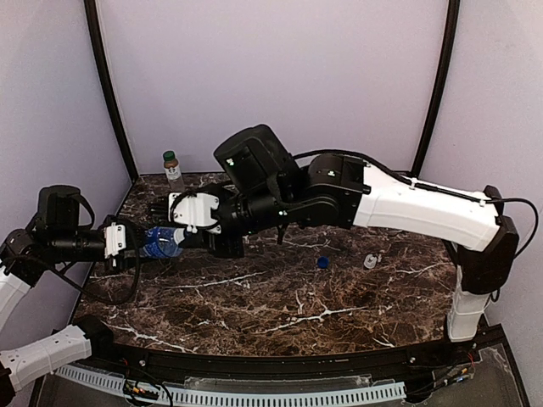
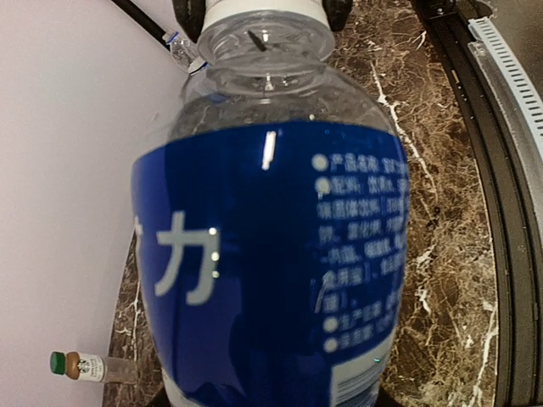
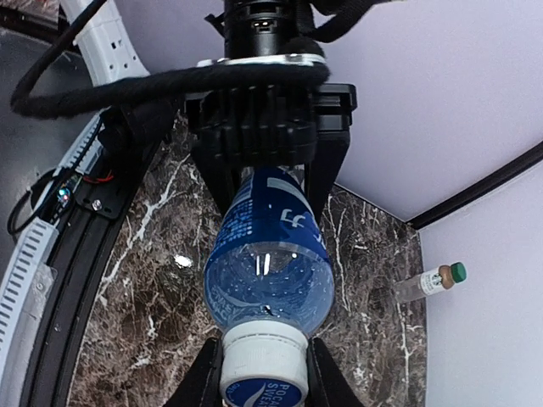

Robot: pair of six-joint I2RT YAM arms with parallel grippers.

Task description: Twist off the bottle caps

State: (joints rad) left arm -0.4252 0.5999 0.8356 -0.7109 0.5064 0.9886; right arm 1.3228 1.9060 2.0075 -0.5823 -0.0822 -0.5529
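A clear bottle with a blue label [image 1: 159, 242] is held lying sideways above the table's left side. My left gripper [image 1: 134, 243] is shut on its body, and the label [image 2: 271, 254] fills the left wrist view, hiding the fingers almost entirely. My right gripper [image 3: 265, 383] is shut on the bottle's white cap [image 3: 265, 360], one black finger [image 3: 202, 380] on each side of it. The clear shoulder of the bottle [image 3: 267, 280] shows behind the cap. A small brownish bottle with a green cap [image 1: 173, 170] stands upright at the back left corner, apart from both grippers.
A loose blue cap [image 1: 322, 262] and a loose white cap [image 1: 370, 261] lie on the dark marble table [image 1: 280, 305] right of centre. Pale walls close off the back and sides. A black rail [image 1: 280, 369] runs along the near edge.
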